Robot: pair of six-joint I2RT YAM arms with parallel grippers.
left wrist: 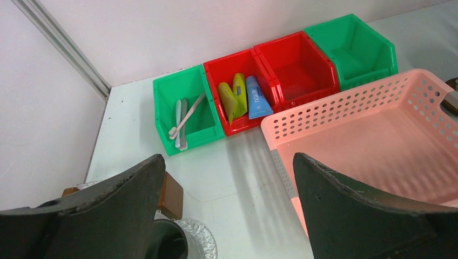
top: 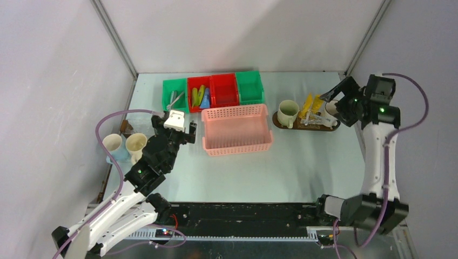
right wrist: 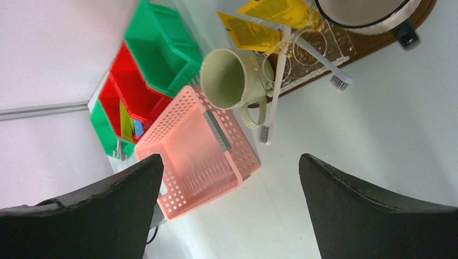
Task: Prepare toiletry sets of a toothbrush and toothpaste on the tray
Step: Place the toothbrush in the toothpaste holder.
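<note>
The dark wooden tray (top: 302, 128) lies at the right back. On it stand a cream mug (top: 288, 111) (right wrist: 232, 81) and a white mug (top: 332, 108) (right wrist: 367, 11), with yellow toothpaste tubes (top: 307, 104) (right wrist: 259, 32) and two clear toothbrushes (right wrist: 275, 91) between them. My right gripper (top: 330, 101) (right wrist: 229, 205) hovers over the white mug end of the tray (right wrist: 378, 43), open and empty. My left gripper (top: 174, 128) (left wrist: 229, 205) hangs open and empty left of the pink basket. More toothbrushes (left wrist: 183, 121) and tubes (left wrist: 240, 97) lie in the bins.
A row of green and red bins (top: 213, 90) lines the back. The pink lattice basket (top: 236, 129) (left wrist: 378, 140) sits mid-table. Two mugs (top: 124, 144) stand at the left edge. A dark cup (left wrist: 162, 243) on a clear patterned disc (left wrist: 202, 243) and a brown block (left wrist: 170, 194) lie under the left gripper.
</note>
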